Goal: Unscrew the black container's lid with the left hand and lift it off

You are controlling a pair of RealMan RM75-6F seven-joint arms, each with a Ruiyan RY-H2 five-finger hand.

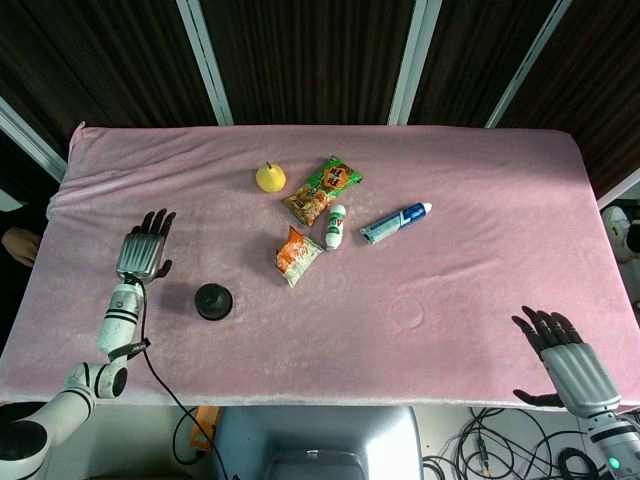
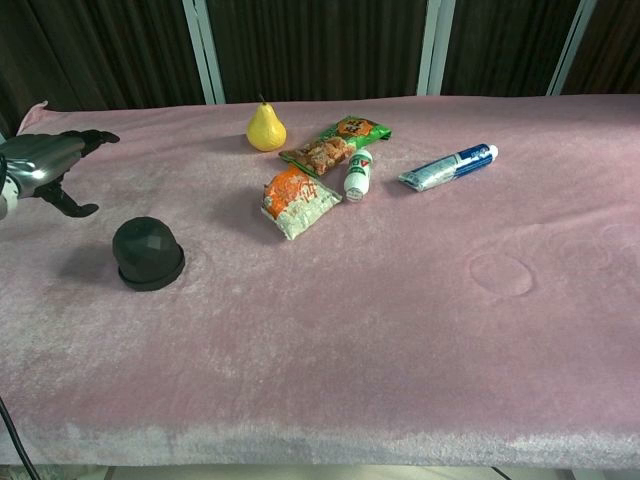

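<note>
Left hand [image 1: 146,250] flat above the pink cloth [image 1: 470,200], fingers spread, nothing in it. Just to its right, apart from it, the black container [image 1: 214,301] stands upright with its lid on, near the front-left of the table. Mid-table cluster: yellow pear [image 1: 270,177], green snack bag [image 1: 322,189], orange snack packet [image 1: 297,255], small white bottle [image 1: 336,226] lying down, blue-and-white tube [image 1: 395,223]. Far right, at the front edge: right hand [image 1: 565,353], fingers extended, holding nothing.
</note>
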